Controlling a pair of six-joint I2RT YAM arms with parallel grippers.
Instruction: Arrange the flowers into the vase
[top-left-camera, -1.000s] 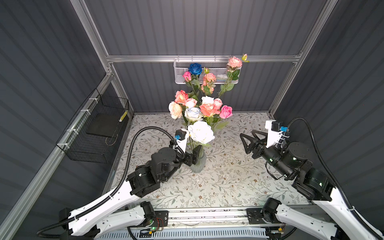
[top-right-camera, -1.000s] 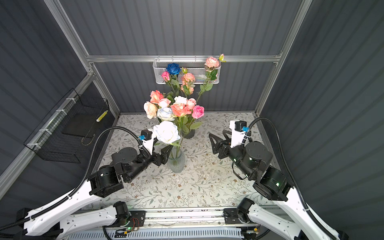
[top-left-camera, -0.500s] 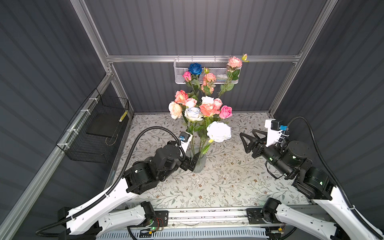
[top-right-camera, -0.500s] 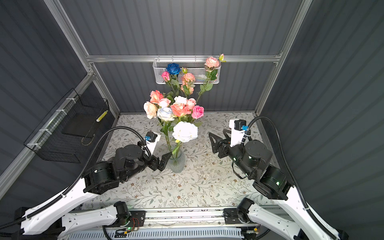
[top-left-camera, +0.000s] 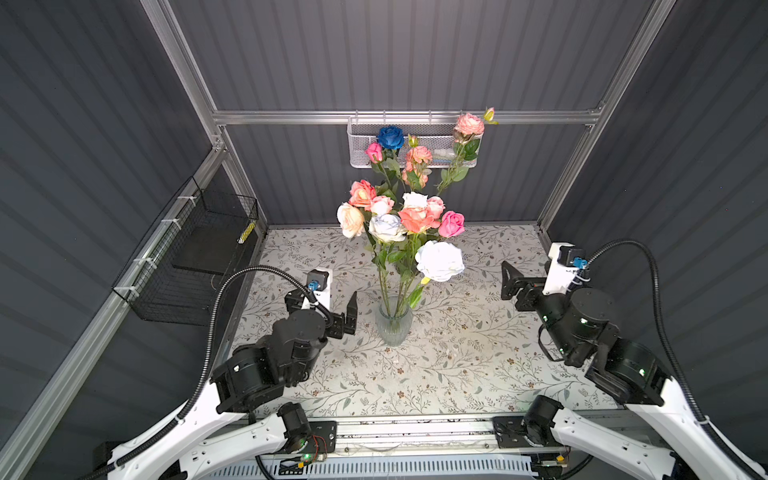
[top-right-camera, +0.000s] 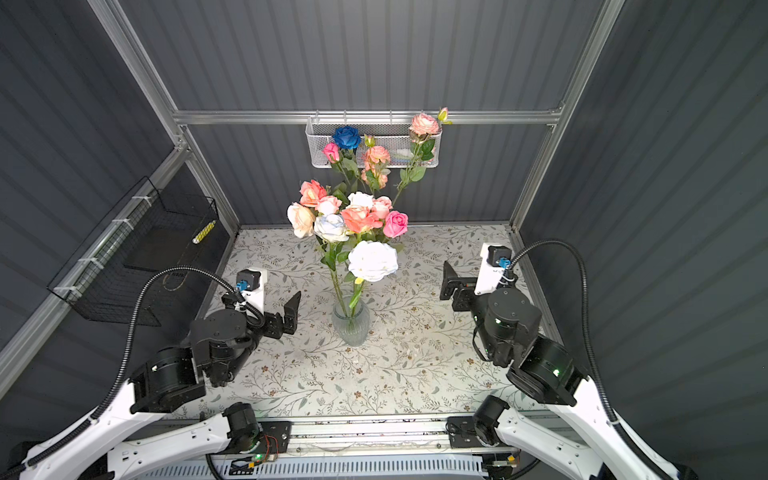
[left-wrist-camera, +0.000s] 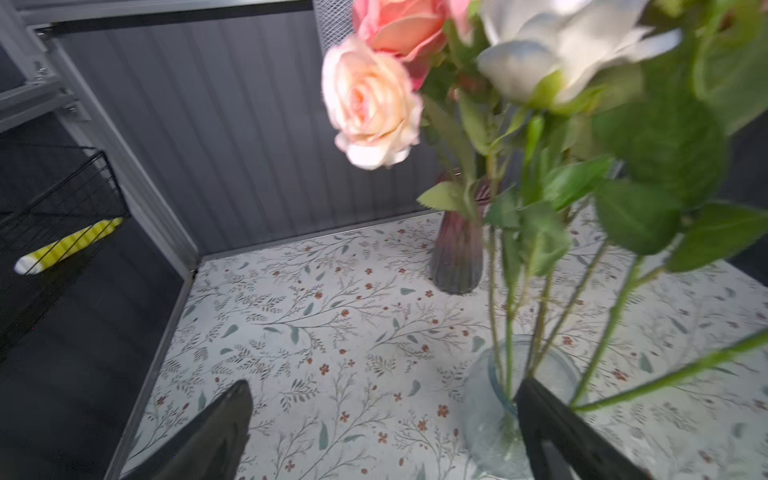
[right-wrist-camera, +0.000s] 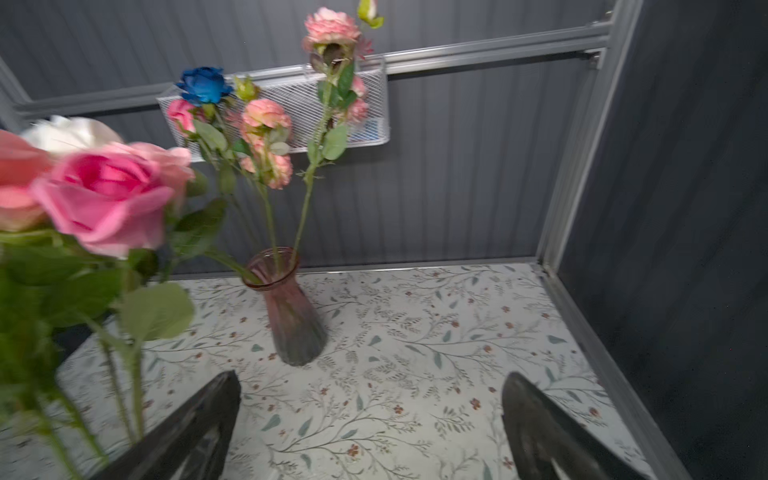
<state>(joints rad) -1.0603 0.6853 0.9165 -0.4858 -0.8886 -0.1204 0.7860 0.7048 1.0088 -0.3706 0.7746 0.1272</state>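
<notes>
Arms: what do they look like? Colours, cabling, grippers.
Both arms alike: left arm and right arm have chunky black joint housings on white lower links. A black corrugated cable loops to each wrist, ending at a blue connector on a white camera mount. Left gripper and right gripper have black tapered fingers. Small green lights show on the right arm's joints.

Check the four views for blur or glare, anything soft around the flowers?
Both top views: sharp and evenly lit, no harsh glare on the clear vase. Left wrist view: the close white rose and leaves are blurred; the tabletop print is crisp. Right wrist view: the near pink rose is smeared, while the purple vase and blue rose read clearly.
</notes>
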